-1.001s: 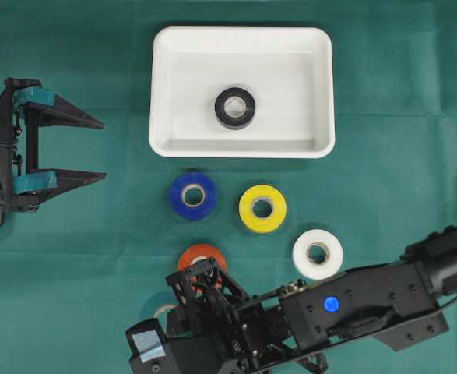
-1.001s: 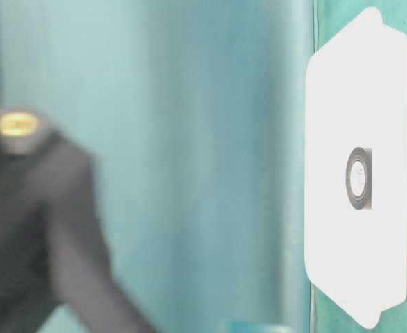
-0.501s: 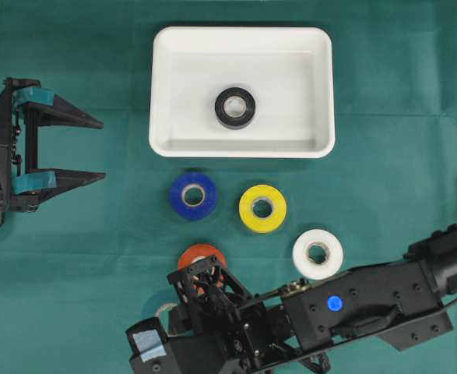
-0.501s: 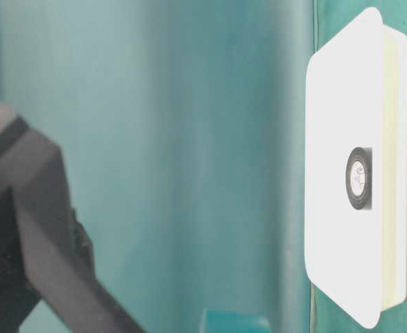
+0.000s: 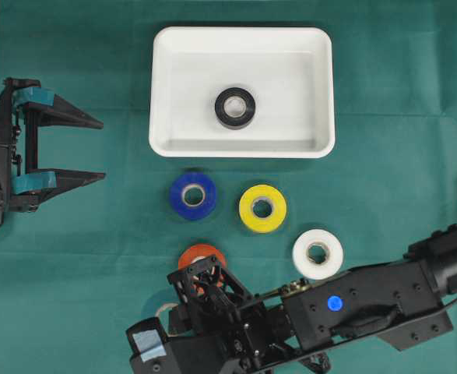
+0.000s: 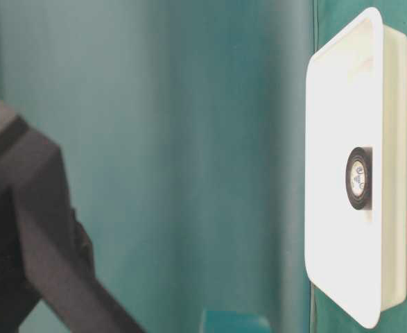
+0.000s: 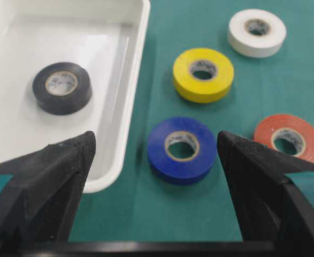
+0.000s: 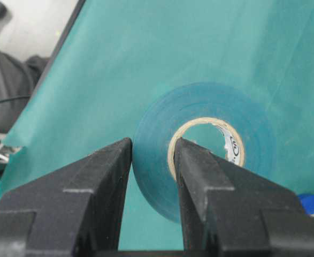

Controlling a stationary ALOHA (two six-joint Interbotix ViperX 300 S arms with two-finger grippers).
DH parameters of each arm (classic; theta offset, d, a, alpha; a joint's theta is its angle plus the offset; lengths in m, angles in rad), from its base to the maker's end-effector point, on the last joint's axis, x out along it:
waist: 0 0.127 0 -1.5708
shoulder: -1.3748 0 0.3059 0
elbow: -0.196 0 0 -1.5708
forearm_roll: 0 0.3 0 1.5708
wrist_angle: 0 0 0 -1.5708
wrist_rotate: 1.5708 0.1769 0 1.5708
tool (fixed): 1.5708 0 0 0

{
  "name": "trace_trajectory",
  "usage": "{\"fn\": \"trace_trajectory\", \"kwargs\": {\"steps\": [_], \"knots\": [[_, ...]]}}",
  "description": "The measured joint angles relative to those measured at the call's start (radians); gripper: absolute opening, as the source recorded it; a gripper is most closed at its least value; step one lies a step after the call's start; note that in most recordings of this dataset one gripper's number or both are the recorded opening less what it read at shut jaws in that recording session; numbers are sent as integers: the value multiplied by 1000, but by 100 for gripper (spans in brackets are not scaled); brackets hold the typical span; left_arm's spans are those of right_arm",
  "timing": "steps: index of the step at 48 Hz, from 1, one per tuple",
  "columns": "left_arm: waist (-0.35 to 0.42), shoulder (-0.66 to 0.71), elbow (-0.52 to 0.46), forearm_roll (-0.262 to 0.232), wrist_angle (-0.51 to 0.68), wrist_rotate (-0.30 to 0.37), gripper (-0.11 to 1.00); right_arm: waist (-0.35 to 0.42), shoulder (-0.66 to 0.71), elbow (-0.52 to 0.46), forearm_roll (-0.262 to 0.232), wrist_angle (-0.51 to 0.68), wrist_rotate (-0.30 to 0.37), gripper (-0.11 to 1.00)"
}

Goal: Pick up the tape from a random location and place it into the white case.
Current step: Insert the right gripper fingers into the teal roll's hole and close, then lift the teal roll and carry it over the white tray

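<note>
The white case [image 5: 242,149] lies at the back of the green cloth with a black tape roll [image 5: 235,107] flat inside it. My right gripper [image 8: 153,142] is shut on a green tape roll [image 8: 199,104]: one finger is inside the core, the other on the outer wall. From overhead only a sliver of that roll [image 5: 163,311] shows under the right arm, near the front edge. My left gripper [image 5: 103,149] is open and empty at the far left, level with the case's left end. In its wrist view the left gripper [image 7: 154,135] faces the blue roll [image 7: 182,149] from a distance.
Blue [image 5: 193,195], yellow [image 5: 262,208] and white [image 5: 318,254] tape rolls lie in a diagonal row in front of the case. A red roll [image 5: 201,255] is partly covered by the right arm [image 5: 353,304], which stretches across the front right.
The right arm has shifted very slightly with the green roll still in its grip. The left arm and the loose rolls have not moved.
</note>
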Motion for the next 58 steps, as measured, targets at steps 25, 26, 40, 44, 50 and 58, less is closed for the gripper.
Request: {"fn": "trace_trajectory", "kwargs": {"steps": [25, 26, 40, 44, 50, 58], "knots": [[0, 2, 2, 0, 0, 0, 89, 0, 0, 0, 0, 0, 2, 28], [0, 2, 0, 0, 0, 0, 89, 0, 0, 0, 0, 0, 0, 28], [2, 0, 2, 0, 0, 0, 89, 0, 0, 0, -2, -2, 0, 28], [2, 0, 0, 0, 0, 0, 89, -2, 0, 0, -3, 0, 0, 28], [0, 0, 0, 0, 0, 0, 89, -2, 0, 0, -8, 0, 0, 28], [2, 0, 2, 0, 0, 0, 89, -11, 0, 0, -21, 0, 0, 28]]}}
